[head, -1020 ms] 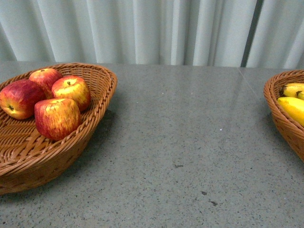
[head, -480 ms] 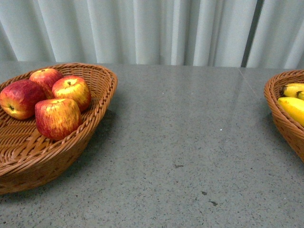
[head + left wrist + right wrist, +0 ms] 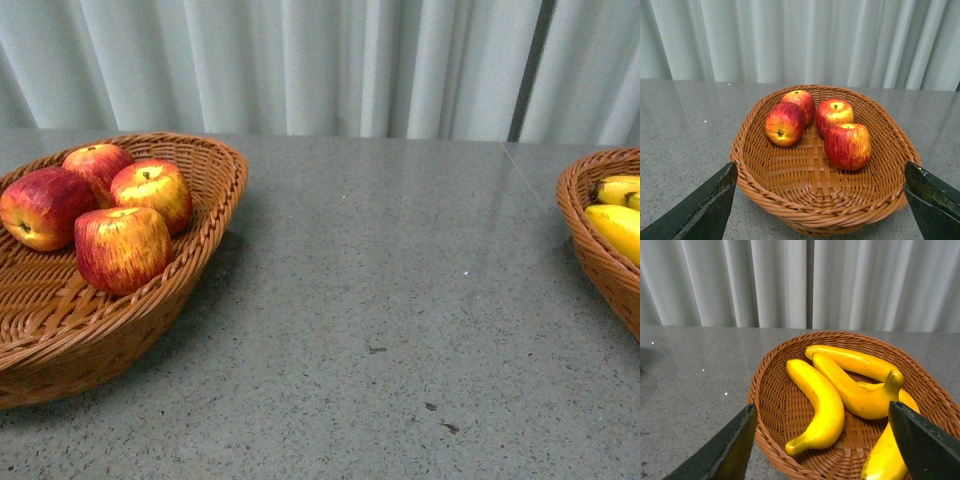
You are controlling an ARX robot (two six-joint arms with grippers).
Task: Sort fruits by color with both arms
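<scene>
red-and-yellow streaked apples (image 3: pixel 847 146) are seen gathered in the left wicker basket (image 3: pixel 765 200), four of them, grouped toward the far half and touching one another; the same four are seen at the left of the front view (image 3: pixel 122 248). yellow bananas (image 3: pixel 822 405) are seen lying in the right wicker basket (image 3: pixel 767 390), overlapping, their long axes running roughly from near to far across the basket and slightly splayed. no fruit is seen on the grey table (image 3: pixel 400 300) between the baskets, so the sorting is judged to be done or nearly so.

from the left gripper (image 3: pixel 820 210) the apples lie ahead and below, beyond the near rim, centred between the two dark fingertips (image 3: pixel 705 210); the left arm is plainly the nearer to them. from the right gripper (image 3: pixel 825 450) the bananas lie ahead and below, again centred between the fingertips (image 3: pixel 727 452), and the right arm is the nearer to these.

both sets of jaws are spread wide, with a basket framed between them, and nothing is held or touched by either. neither arm is seen in the front view. should any fruit need moving, a forward and downward reach would be called for.
</scene>
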